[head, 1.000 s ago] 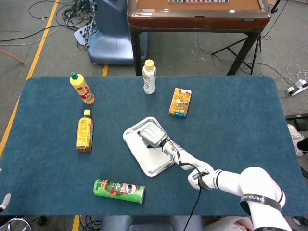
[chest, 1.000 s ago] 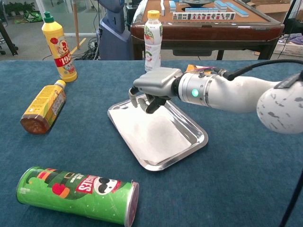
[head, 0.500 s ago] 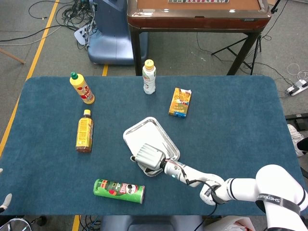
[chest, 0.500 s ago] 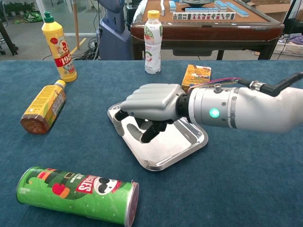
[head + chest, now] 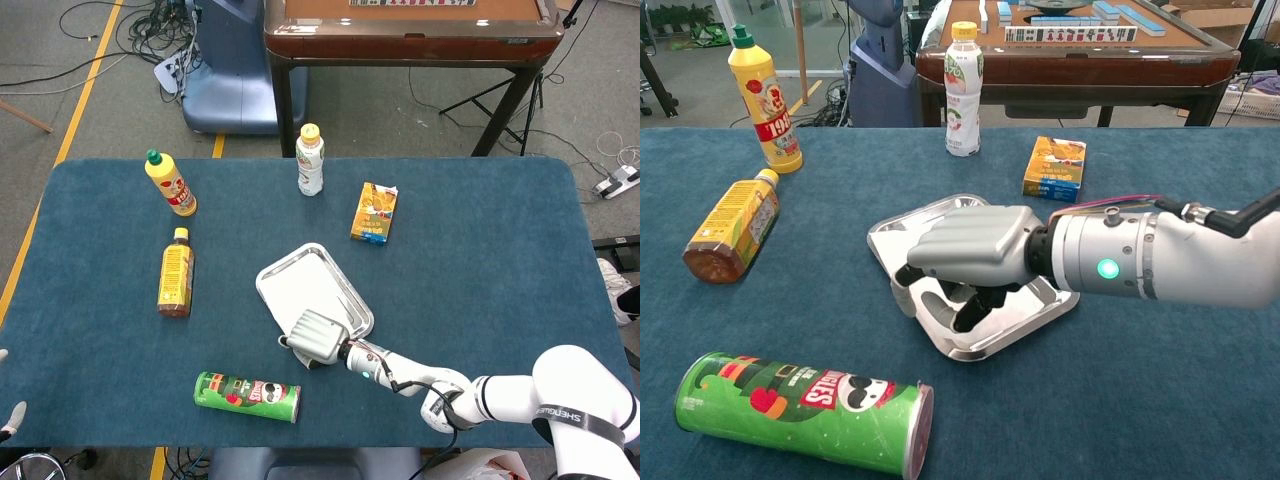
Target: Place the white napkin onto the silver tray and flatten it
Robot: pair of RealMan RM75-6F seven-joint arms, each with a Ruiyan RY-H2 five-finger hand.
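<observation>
1. The silver tray (image 5: 305,285) lies near the middle of the blue table (image 5: 480,270), turned at an angle, with its near corner toward the robot.
2. The white napkin (image 5: 300,290) lies spread flat inside the tray; in the chest view its pale surface (image 5: 940,305) shows under the hand.
3. The right hand (image 5: 318,335) sits over the tray's near corner, palm down; in the chest view (image 5: 965,255) its back covers much of the tray.
4. Its fingers (image 5: 970,310) are curled downward and lie close together, the tips reaching to the napkin; whether they press on it or just hover I cannot tell. They pinch nothing.
5. Only a small pale bit of the left hand (image 5: 8,418) shows at the table's left edge, far from the tray; how its fingers lie cannot be told.
6. A green chip can (image 5: 247,396) lies on its side near the tray, on the robot's side of it and to the left.
7. Left of the tray lies a brown bottle (image 5: 176,272); beyond that stands a yellow bottle (image 5: 170,183).
8. Behind the tray stands a white drink bottle (image 5: 310,160), and to the tray's far right lies an orange box (image 5: 374,212).
</observation>
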